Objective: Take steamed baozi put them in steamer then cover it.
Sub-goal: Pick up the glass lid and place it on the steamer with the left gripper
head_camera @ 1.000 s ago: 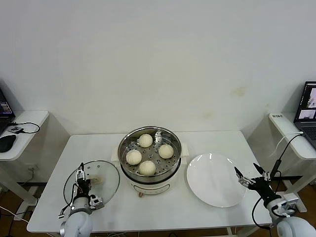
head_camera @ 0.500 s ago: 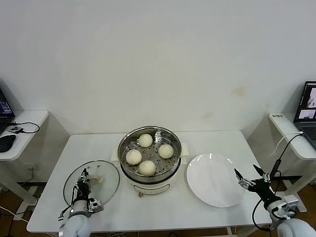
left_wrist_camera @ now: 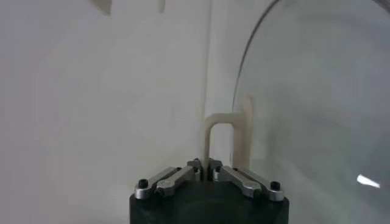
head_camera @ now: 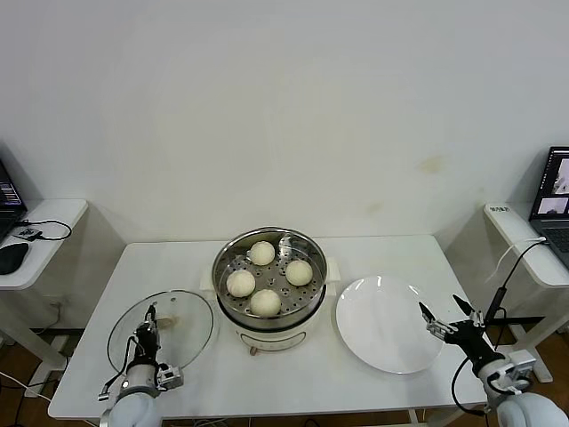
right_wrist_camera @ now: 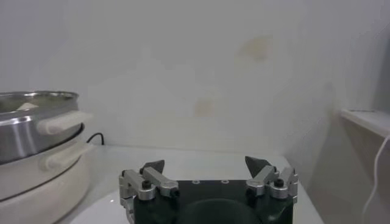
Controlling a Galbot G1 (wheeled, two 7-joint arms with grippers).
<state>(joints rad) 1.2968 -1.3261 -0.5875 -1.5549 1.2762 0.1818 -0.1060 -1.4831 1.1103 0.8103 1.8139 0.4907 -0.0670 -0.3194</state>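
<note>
Left gripper (head_camera: 149, 322): nearest the robot, at the table's front left; jaws clenched on the handle (left_wrist_camera: 222, 141) of the cover (head_camera: 162, 329).

Cover: clear glass, metal rim, held at the steamer's left, still resting on the table (head_camera: 373, 374). Judged rigid, fairly heavy, breakable, slippery on the glass; the cream handle at centre is the only sound hold.

Right gripper (head_camera: 446, 319): front right, idle, jaws spread and empty, beside the white plate (head_camera: 384, 327).

Steamer (head_camera: 269, 283): table centre, uncovered, steel pot on cream base.

Steamed baozi (head_camera: 265, 302): four, all on the perforated tray inside. Judged soft, light, easily dented.
</note>
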